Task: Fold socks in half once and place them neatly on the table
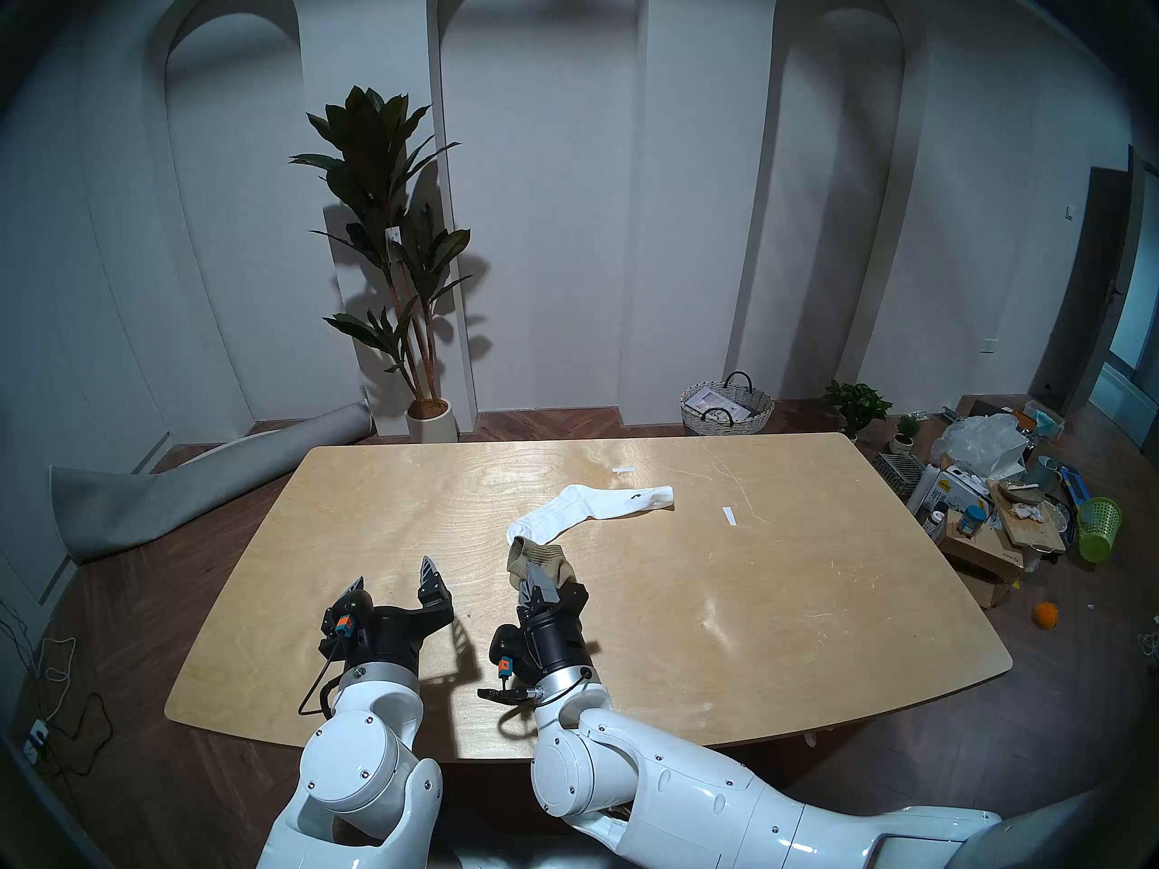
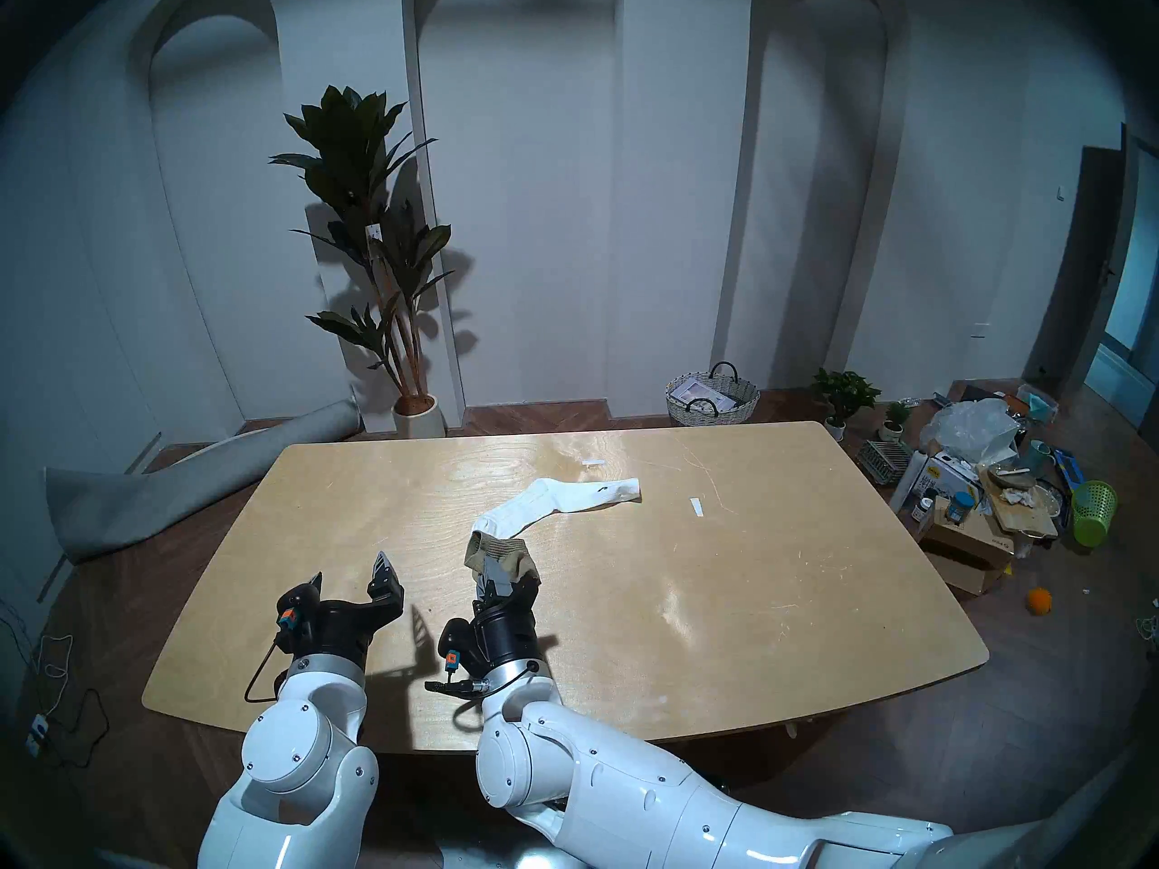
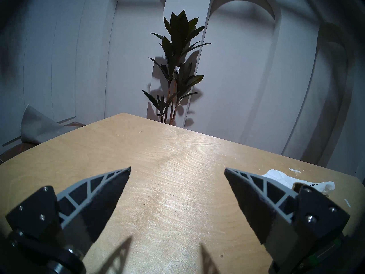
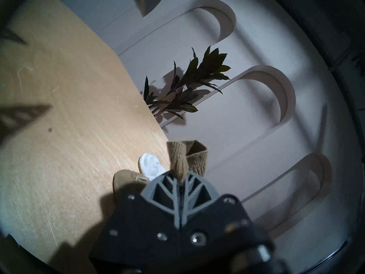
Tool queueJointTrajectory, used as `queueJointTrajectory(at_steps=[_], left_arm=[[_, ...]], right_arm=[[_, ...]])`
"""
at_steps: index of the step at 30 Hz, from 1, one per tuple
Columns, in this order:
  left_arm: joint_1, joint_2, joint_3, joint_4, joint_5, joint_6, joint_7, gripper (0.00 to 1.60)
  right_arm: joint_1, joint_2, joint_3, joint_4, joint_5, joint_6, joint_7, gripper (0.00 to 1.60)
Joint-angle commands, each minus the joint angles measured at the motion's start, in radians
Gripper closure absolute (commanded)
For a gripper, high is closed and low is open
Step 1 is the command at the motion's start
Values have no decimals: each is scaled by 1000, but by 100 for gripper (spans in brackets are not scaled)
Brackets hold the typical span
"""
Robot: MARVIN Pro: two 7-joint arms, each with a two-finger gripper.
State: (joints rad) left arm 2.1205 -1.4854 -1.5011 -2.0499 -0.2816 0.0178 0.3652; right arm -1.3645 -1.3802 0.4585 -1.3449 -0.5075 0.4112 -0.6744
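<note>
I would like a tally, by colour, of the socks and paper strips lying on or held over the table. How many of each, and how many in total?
White sock: 1
Olive-khaki sock: 1, pinched in the right end effector
White paper strips: 2, one far, one to the right
Total: 4

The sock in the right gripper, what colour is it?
Olive-khaki, ribbed. The sock shows best in the right wrist view, pinched in the right gripper.
</note>
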Motion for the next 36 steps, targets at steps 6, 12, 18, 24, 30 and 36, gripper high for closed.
queueJointTrajectory(at_steps=[6,12,18,24,30,36], left_arm=[[-6,-8,-13,-17,23,-73,12,0],[5,-8,-43,-68,27,-105,25,0],[7,-8,-48,-92,23,-104,27,0],[6,1,-47,-95,18,-92,18,0],[9,6,-46,-101,23,-101,9,0],[17,9,-48,-103,36,-115,8,0]], right_arm=[[61,-18,-47,-25,30,126,34,160],[51,29,-55,-110,39,161,62,160],[56,76,-67,-183,29,202,88,160],[84,101,-73,-216,33,238,153,160],[117,100,-73,-210,40,249,218,160],[138,82,-78,-192,37,245,260,160]])
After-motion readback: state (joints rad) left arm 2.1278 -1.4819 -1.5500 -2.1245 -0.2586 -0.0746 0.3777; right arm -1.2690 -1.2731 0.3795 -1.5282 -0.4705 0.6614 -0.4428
